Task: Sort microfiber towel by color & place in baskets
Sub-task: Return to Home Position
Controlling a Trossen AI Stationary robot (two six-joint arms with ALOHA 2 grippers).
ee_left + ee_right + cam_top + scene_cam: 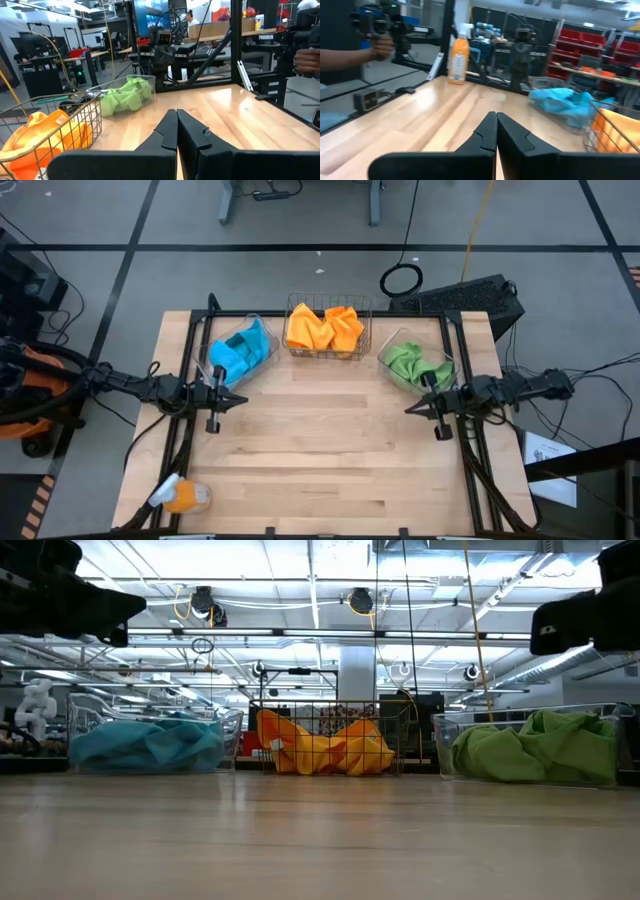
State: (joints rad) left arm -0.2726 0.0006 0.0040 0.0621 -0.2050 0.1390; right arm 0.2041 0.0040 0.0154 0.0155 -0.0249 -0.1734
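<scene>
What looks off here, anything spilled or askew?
Nothing spilled or damaged. Only quirk: the left clear bin and right clear bin sit turned at an angle; the wire basket sits square. Each holds one colour. Left gripper and right gripper hang shut, empty, over the table.

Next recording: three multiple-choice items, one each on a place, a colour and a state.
1. The wire basket stands: A between the left clear bin and right clear bin; B left of both bins; C right of both bins.
2. The towel in the right clear bin is: A blue; B green; C orange.
3. The left gripper and right gripper are: A wide open; B gripping towels; C shut, empty.
Key: 1A, bins flank it in the high view; 2B, it is plainly green; 3C, wrist views show fingers pressed together.
</scene>
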